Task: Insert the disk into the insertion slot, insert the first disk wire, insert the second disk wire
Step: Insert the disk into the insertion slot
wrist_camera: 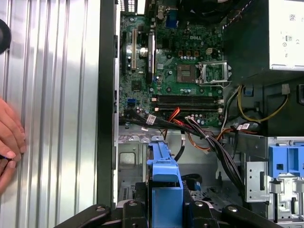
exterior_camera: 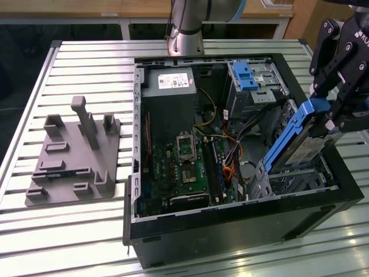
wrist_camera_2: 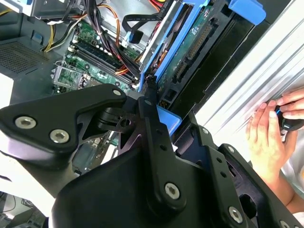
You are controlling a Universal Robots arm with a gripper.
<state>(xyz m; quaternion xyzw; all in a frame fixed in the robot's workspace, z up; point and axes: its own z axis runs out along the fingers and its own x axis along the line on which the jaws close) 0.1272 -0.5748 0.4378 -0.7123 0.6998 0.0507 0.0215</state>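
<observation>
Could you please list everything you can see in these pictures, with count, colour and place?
disk: one, silver in a blue frame, tilted, lower end at the drive cage
drive cage: one, grey perforated, inside the case, exterior view's right
computer case: one, black, open, on the table
circuit board: one, green, inside the case
power supply: one, grey, inside the case
latch: one, blue, on a taller cage
wires: bundle, black, orange, yellow, mid-case
fixture: one, grey, exterior view's left
table: one, silver, slatted
hand: a person's, beside the case
arm: one, silver, behind the case
gripper: one, black, shut on the disk

Blue-framed disk (exterior_camera: 300, 144) aslant at grey slot (exterior_camera: 294, 183)
</observation>
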